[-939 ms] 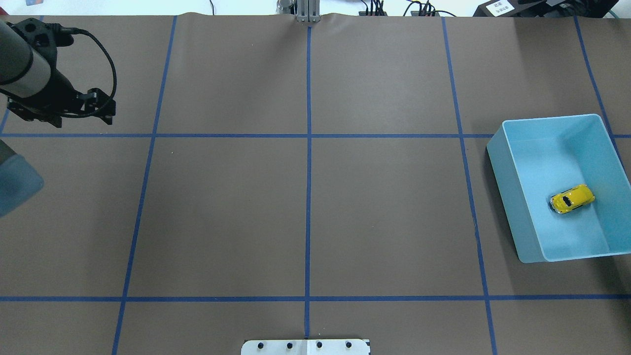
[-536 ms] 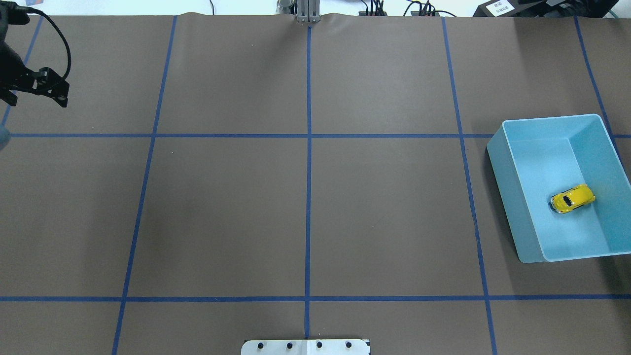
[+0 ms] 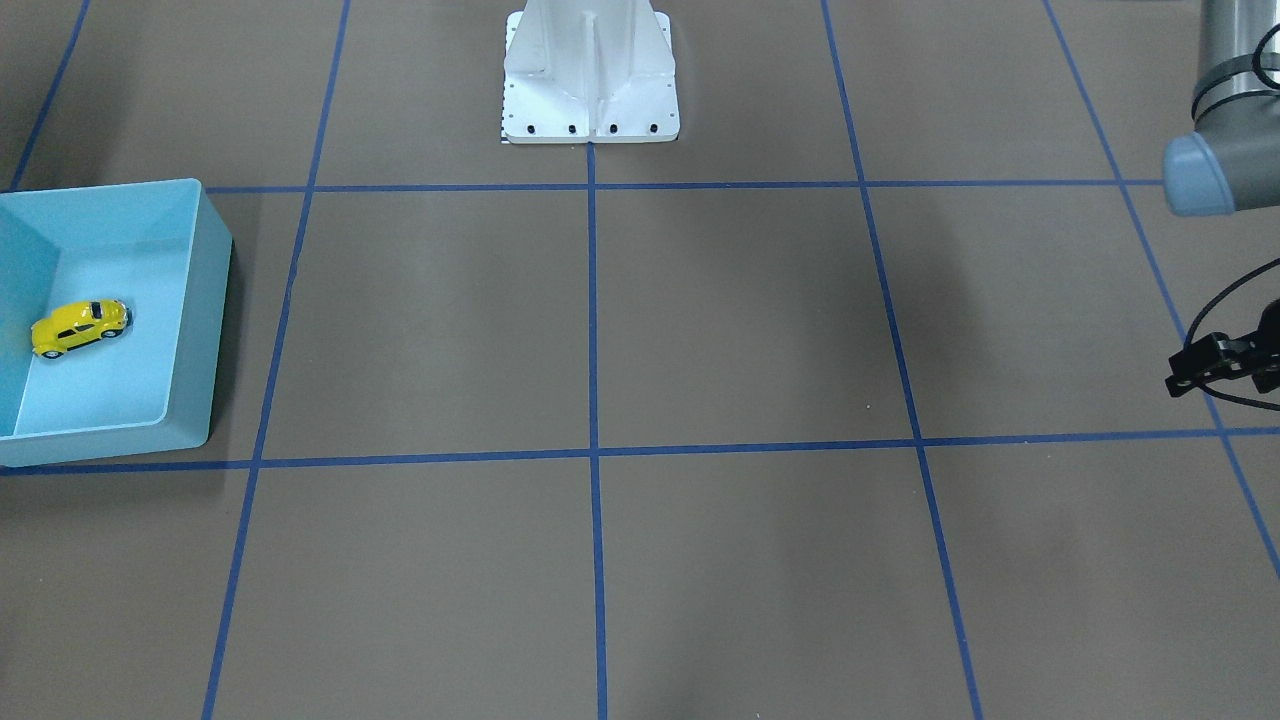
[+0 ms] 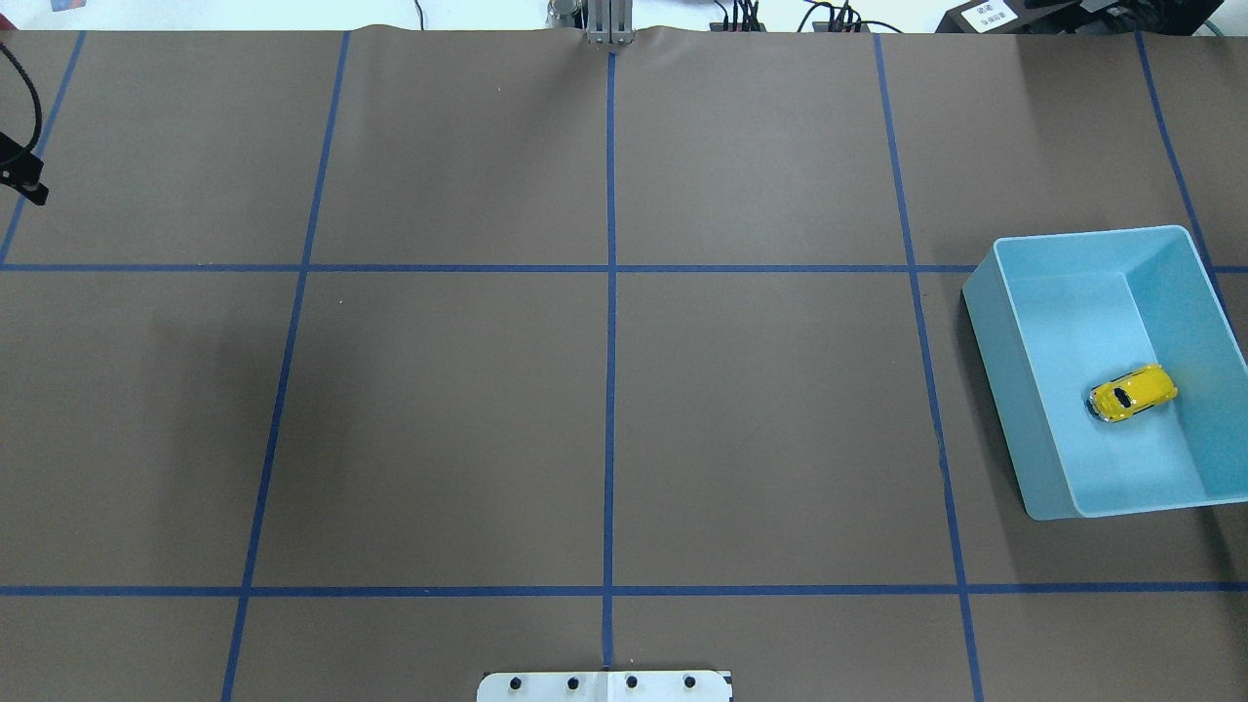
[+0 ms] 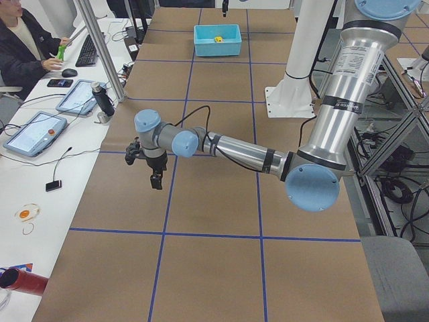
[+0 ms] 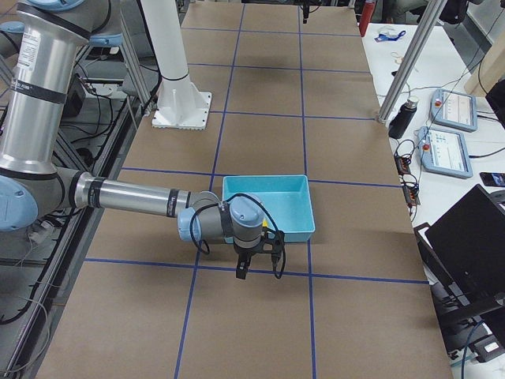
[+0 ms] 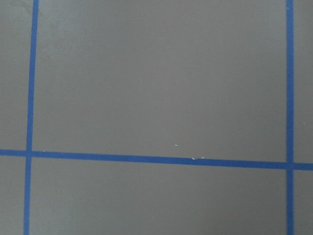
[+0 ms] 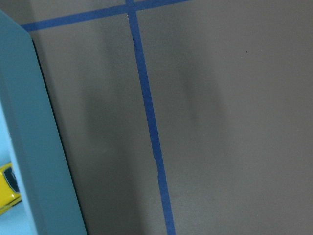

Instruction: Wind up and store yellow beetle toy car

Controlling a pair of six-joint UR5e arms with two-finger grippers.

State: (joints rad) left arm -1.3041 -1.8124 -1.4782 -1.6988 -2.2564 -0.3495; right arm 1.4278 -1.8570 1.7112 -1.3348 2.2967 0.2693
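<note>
From the front, the yellow beetle toy car [image 3: 80, 327] sits on its wheels on the floor of the light-blue bin [image 3: 195, 330]. It is far across the table from the left gripper [image 3: 1215, 365], which hangs at the other edge of the picture. Only part of that gripper shows, so it is not clear if its fingers are spread or pressed together. It holds nothing that can be seen.

From overhead, the car [image 4: 1131, 393] is inside the bin, close to one long wall. Just a corner of the left gripper [image 4: 21, 177] pokes in, well apart from the bin. The right gripper is not in this picture.

From the left end, the left gripper [image 5: 155, 178] points down over bare brown paper. The bin is far off beyond it, down the table.

From the right end, the right gripper [image 6: 243, 272] hangs just beside the bin, outside its near wall. Its fingers are spread. A bit of the car shows behind it.

The left wrist camera sees only brown paper and blue tape lines [image 7: 146, 159].

The right wrist camera sees the bin wall and a sliver of the car [image 8: 7, 190] behind it.

The car looks put away, so the job seems about done. Both grippers probably sit off to the sides to keep out of the way.
</note>
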